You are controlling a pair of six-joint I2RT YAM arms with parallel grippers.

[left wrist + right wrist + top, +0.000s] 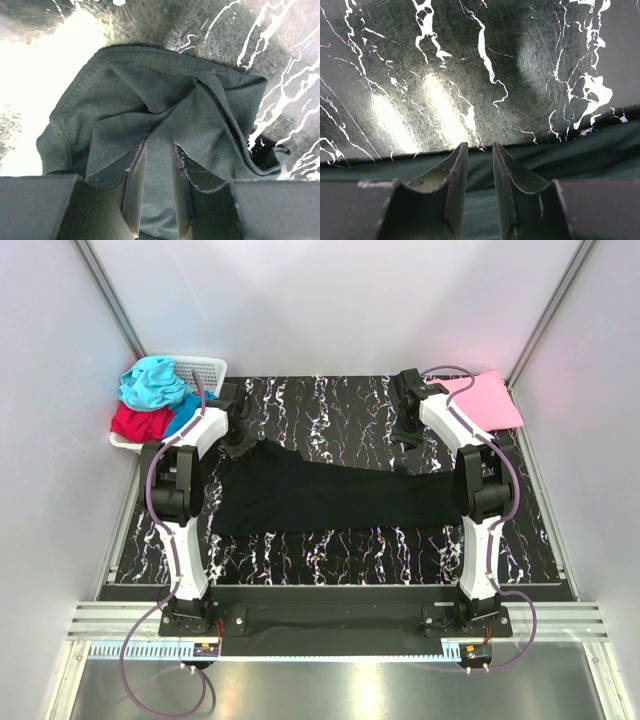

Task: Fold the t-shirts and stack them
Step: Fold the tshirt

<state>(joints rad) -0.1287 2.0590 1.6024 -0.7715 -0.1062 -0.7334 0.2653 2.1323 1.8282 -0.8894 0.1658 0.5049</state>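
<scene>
Folding the black t-shirt (320,498) looks like the step in hand: it lies spread across the middle of the marbled mat (330,552), not yet folded. The left gripper (158,146), at the shirt's 10 o'clock corner, has its jaws close together with nothing pinched between them. The right gripper (480,146) sits at the far hem toward 1 o'clock, jaws a narrow slot apart; it does not hold the cloth. The next move probably calls for both far corners to be lifted evenly and carried toward 6 o'clock. There are five shirts: the black one, one pink t-shirt (488,400) at 2 o'clock, and one teal t-shirt (152,382), one red t-shirt (138,423) and one blue t-shirt (185,418) in the single white basket (207,367) at 10 o'clock.
</scene>
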